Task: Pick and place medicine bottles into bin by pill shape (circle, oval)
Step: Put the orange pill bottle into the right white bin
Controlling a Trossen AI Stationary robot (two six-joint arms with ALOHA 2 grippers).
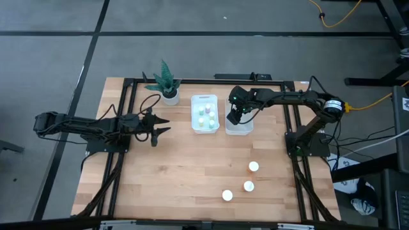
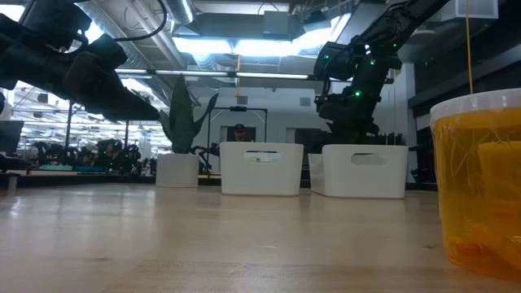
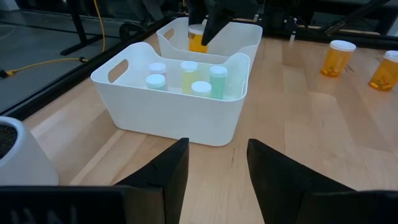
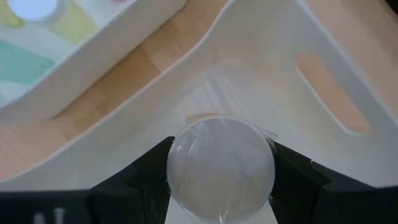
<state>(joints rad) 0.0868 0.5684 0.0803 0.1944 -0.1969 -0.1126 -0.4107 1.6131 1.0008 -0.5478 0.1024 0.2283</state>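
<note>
Right gripper holds a white-capped bottle over the right bin.
Placing step: next comes, probably, lowering and release; left gripper waits, fingers apart, near the plant.

**Four cameras, one shared pair of bins**

One looks straight down over the whole pale wooden surface. Another sits at surface level, facing the room. Each wrist camera looks close past its own fingers; all catch the white plastic bins.
</note>
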